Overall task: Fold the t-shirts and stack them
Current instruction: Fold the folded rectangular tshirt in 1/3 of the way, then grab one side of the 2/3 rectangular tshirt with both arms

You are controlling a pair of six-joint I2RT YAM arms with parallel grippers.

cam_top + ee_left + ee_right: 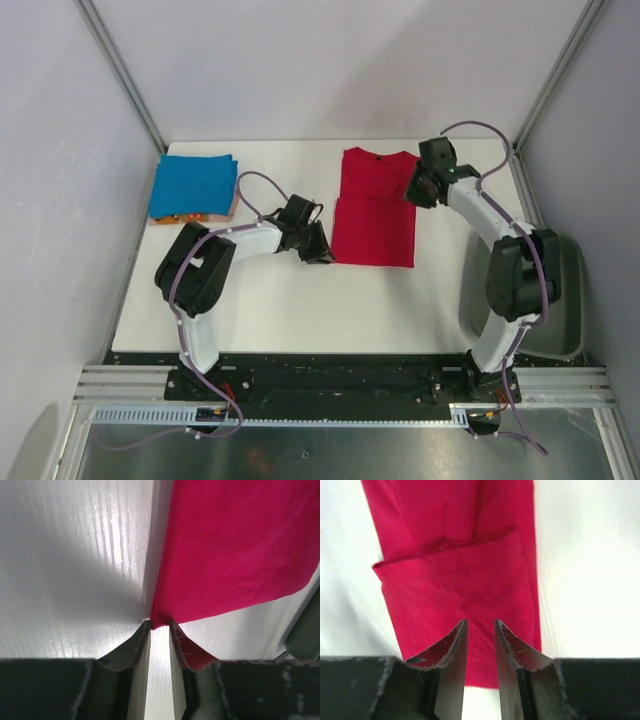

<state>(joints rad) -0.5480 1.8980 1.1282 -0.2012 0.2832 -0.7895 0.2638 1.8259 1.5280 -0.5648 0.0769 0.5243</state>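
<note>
White table (280, 300); red t-shirt (372, 215) flat at centre-far, sleeves folded in. Left gripper (160, 624) sits at its near-left corner and right gripper (481, 621) at its far-right edge, both with jaws narrowly parted and nothing pinched. Suggest seating the cloth deep between the fingers before lifting, and keeping the edges aligned.

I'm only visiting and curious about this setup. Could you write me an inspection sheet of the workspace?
Surface: white table, glossy.
Job's things: red tee flat at centre, partly folded; blue tee folded on an orange tee, far left corner.
Clutter: dark grey bin at the right edge.
Claws: left claw slightly open at the red tee's near-left corner; right claw slightly open over its right side.
Cables: purple cables loop along both arms.
Surroundings: pale walls, metal frame posts.
</note>
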